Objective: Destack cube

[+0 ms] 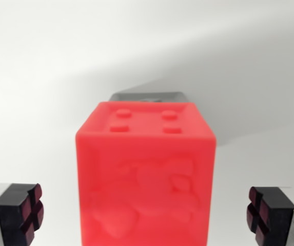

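A red cube (145, 174) fills the middle of the wrist view, very close to the camera, with small studs on its top face and a raised, rounded animal-like figure on its near side. A dark grey object (147, 96) peeks out just behind its top edge; I cannot tell what it is. My gripper (145, 212) is open, its two black fingertips (18, 211) with dark red pads standing at the lower left and lower right corners. The cube sits between them with a clear gap on each side, touching neither pad.
A plain white surface (49, 77) lies all around, with a soft grey shadow (259, 87) across the wrist view's right.
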`<action>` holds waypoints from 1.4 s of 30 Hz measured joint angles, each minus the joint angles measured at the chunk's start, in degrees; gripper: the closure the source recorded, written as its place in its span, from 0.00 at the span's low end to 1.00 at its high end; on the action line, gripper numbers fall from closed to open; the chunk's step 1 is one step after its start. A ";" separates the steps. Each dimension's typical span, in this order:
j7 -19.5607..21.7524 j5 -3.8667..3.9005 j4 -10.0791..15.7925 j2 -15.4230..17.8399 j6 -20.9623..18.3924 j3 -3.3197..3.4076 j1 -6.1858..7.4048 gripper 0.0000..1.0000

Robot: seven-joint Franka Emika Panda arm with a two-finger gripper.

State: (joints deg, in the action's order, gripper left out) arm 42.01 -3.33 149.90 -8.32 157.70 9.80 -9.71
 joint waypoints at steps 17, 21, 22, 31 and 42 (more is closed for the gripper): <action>-2.31 -3.08 -0.57 -5.70 5.10 -1.39 -0.66 1.00; -2.34 -3.10 -0.60 -5.70 5.12 -1.41 -0.70 1.00; -2.34 -3.10 -0.60 -5.70 5.12 -1.42 -0.70 1.00; -2.36 -3.10 -0.60 -5.70 5.13 -1.42 -0.70 1.00; -2.36 -3.10 -0.61 -5.69 5.13 -1.43 -0.71 1.00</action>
State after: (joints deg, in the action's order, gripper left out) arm 39.65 -6.43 149.28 -14.02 162.83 8.37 -10.42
